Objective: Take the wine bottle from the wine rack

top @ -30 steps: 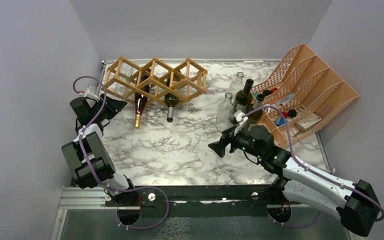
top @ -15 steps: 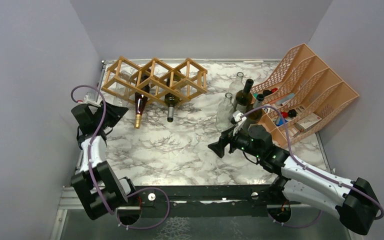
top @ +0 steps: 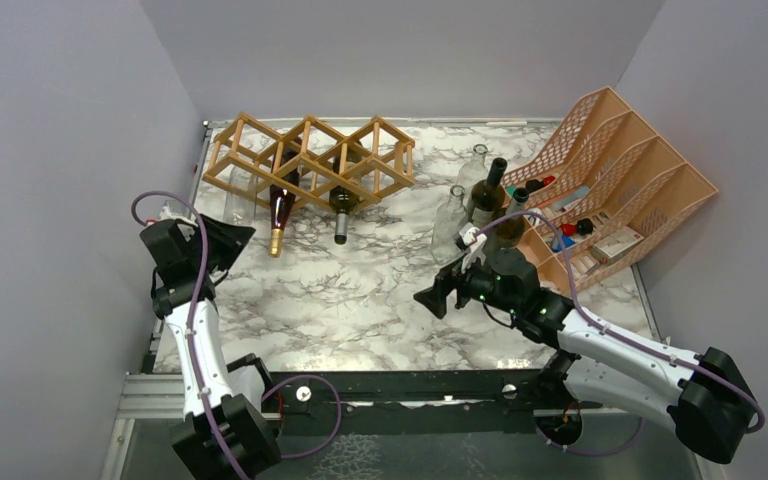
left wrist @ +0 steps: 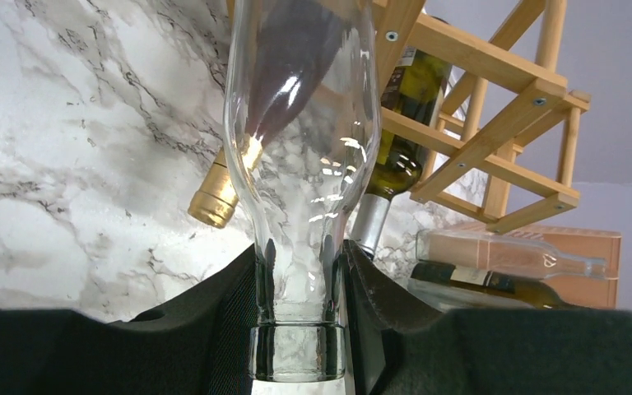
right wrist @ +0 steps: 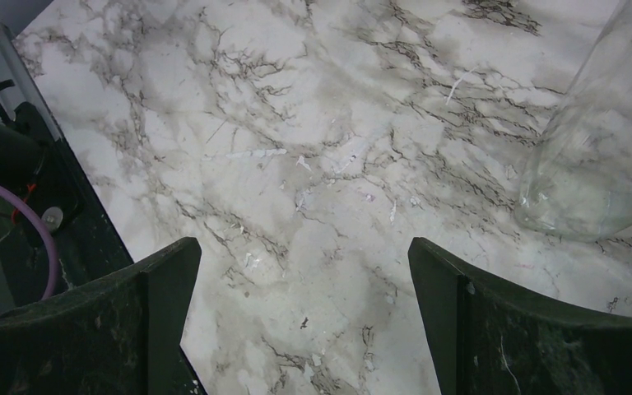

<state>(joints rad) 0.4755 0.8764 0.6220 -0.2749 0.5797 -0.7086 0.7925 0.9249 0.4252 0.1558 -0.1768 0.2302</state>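
The tan wooden wine rack [top: 310, 160] lies at the back left of the marble table [top: 360, 290]. My left gripper [top: 222, 240] is shut on the neck of a clear empty wine bottle [top: 238, 192] whose body reaches toward the rack's left cell. In the left wrist view the black fingers [left wrist: 230, 313] clamp this bottle [left wrist: 300, 123] just above its lip, and the rack [left wrist: 535, 103] stands behind it. A dark red bottle with a gold cap [top: 280, 212] and a green bottle with a silver cap [top: 340, 208] lie in the rack. My right gripper [top: 430, 297] hangs open over bare marble.
Several upright bottles, clear [top: 450, 222] and dark [top: 487, 195], stand right of centre beside a peach mesh file organizer [top: 620, 170]. A clear bottle's base [right wrist: 601, 148] shows close to my right gripper [right wrist: 304, 271]. Grey walls close in the left, back and right sides.
My left arm has drawn back toward the near left, sliding the clear bottle out of the rack's left cell. The right arm has shifted only slightly.
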